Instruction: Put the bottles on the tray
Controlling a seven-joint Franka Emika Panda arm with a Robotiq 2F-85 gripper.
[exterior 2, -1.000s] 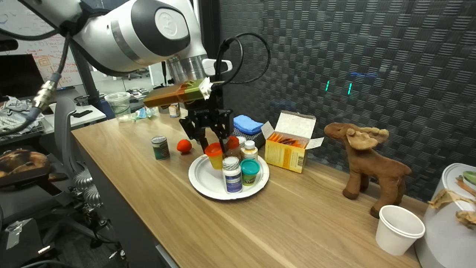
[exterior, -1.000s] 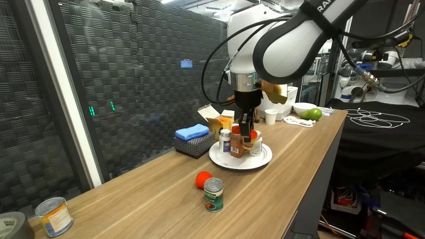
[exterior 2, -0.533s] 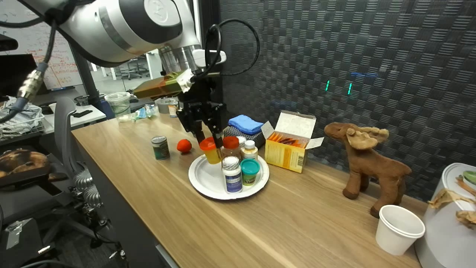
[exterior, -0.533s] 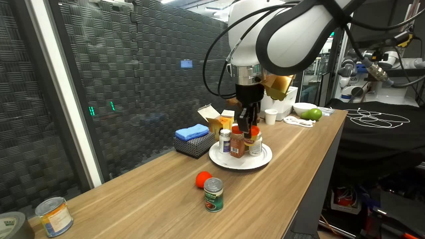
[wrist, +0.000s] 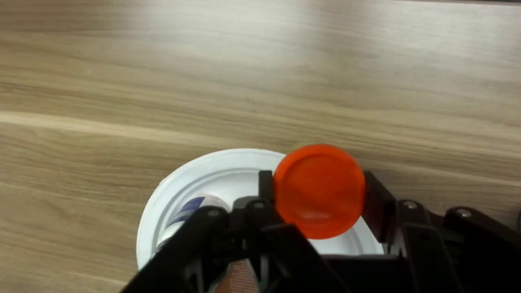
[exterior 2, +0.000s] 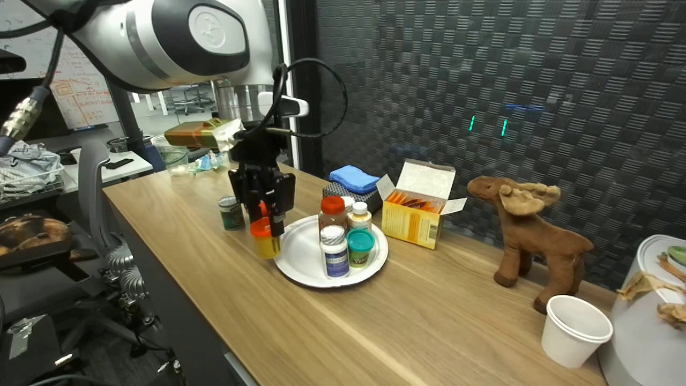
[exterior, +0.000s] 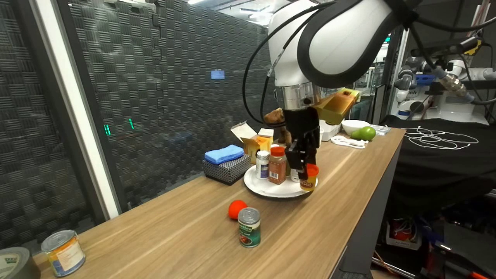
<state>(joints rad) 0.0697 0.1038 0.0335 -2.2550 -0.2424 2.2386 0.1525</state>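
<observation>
Wrist view: the gripper [wrist: 319,188] grasps a yellow Play-Doh tub [wrist: 320,195], a fingertip against either side of its orange-red lid. In both exterior views the tub is nearly upright at the rim of the round white plate [exterior 2: 297,265]; whether it hangs above the rim, touches it or is just beside it, I cannot tell.

On the plate, in an exterior view, a white pill bottle [exterior 2: 336,260] with a purple label stands just beside a teal-lidded tub [exterior 2: 359,252]. Behind them are a red-lidded brown jar [exterior 2: 333,213] and a white-capped bottle [exterior 2: 360,219], whose base is hidden. Another white bottle [exterior: 262,166] stands on the plate just beside the brown jar.

On the wooden table [exterior 2: 396,321], a folded blue cloth [exterior: 224,154] lies on a black mesh-patterned box [exterior: 228,170], near a yellow carton [exterior 2: 410,225] with raised flaps and orange packets inside. Farther along stands a brown plush moose [exterior 2: 541,236], with stacked white paper cups [exterior 2: 571,335] near its feet. Apart from the plate are a green-labelled can [exterior: 249,230] with a round red object [exterior: 237,209] near it, an orange-labelled can [exterior: 66,254] and a roll of duct tape [exterior: 19,267].
</observation>
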